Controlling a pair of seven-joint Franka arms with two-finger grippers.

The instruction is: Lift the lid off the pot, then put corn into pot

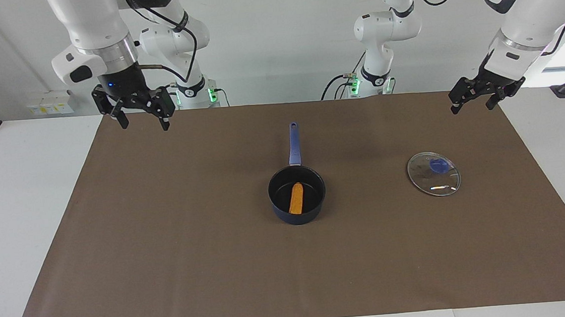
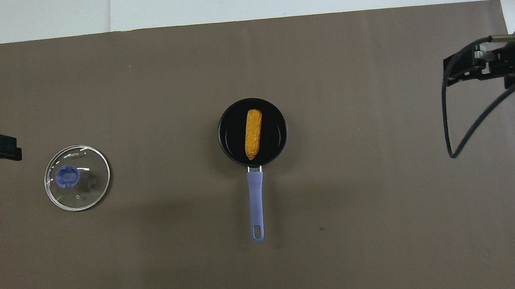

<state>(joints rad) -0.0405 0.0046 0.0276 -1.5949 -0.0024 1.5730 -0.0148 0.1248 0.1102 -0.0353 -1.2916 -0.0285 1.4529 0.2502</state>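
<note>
- Two grippers hang empty over the two side edges of the mat, well apart from the pot (image 1: 297, 195): the right gripper (image 1: 139, 116) up over the mat's side at the right arm's end, the left gripper (image 1: 475, 100) over the side at the left arm's end. Both have their fingers spread wide.
- Pot handle points straight toward the robots; the pot sits mid-mat, roughly midway between the two grippers.
- Corn (image 1: 295, 198) lies inside the pot, an orange-yellow bumpy cob, long axis in line with the handle, tapered tip nearest the handle.
- Lid (image 1: 434, 174) lies flat on the mat beside the pot toward the left arm's end, clear glass, blue knob up, nearest the left gripper.
- Judged from this, both steps look done; no further reach seems needed.
</note>
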